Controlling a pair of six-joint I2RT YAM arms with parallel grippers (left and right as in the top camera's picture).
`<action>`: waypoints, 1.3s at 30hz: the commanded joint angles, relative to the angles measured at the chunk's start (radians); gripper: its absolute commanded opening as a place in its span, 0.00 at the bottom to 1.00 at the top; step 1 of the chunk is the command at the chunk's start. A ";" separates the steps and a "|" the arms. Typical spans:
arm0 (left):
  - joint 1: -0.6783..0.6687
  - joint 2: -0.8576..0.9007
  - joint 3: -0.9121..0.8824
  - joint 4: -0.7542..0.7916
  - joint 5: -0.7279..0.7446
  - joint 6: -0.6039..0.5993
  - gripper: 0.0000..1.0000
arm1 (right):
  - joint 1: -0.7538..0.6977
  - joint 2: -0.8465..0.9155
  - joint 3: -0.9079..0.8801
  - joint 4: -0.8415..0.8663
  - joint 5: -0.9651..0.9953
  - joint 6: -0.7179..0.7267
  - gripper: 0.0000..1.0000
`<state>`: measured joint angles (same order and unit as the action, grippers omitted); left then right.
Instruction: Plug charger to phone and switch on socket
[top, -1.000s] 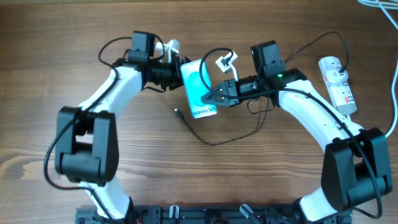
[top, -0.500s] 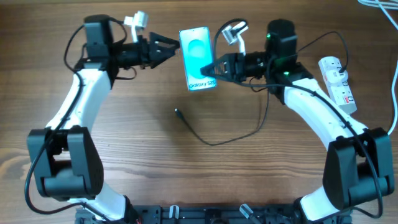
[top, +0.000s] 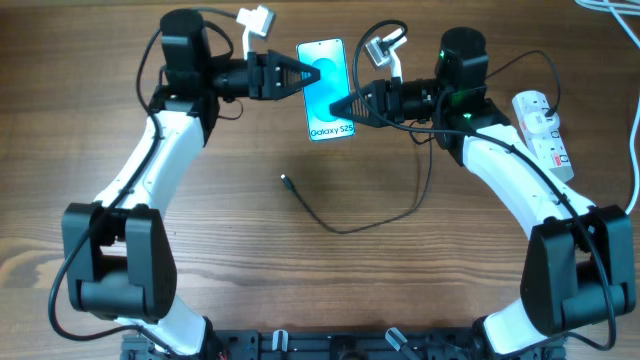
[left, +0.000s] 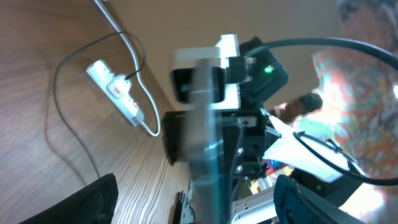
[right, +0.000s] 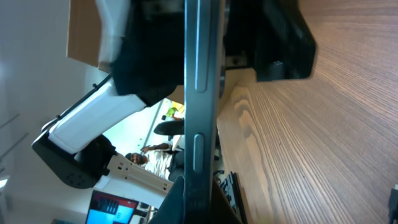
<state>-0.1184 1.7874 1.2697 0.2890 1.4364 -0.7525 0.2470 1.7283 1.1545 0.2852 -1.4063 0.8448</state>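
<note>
left jaws spread wide, right jaws clamped

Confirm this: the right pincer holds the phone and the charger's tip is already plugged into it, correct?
Not quite. The right pincer does hold the phone, but the charger's tip lies loose on the table, unplugged; the overhead view shows it.

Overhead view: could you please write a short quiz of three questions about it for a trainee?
1. True or false: the charger tip is plugged into the phone.
2. Fill in: the phone is gripped by the ____ pincer.
3. Where is the socket? A: under the phone. B: beside the right arm. C: beside the left arm.
Key: 1 false, the tip lies on the table. 2 the right pincer. 3 B.
</note>
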 joint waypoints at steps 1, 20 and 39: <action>-0.037 -0.022 0.008 0.110 0.022 -0.179 0.81 | 0.002 -0.012 0.018 0.006 -0.031 0.009 0.04; -0.067 -0.022 0.008 0.116 0.010 -0.180 0.43 | 0.002 -0.012 0.018 0.006 0.027 0.154 0.04; -0.066 -0.022 0.008 0.120 -0.024 -0.180 0.24 | 0.061 -0.012 0.018 0.006 0.136 0.257 0.04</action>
<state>-0.1806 1.7863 1.2667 0.3927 1.3911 -0.9455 0.3000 1.7145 1.1629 0.3038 -1.3224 1.0546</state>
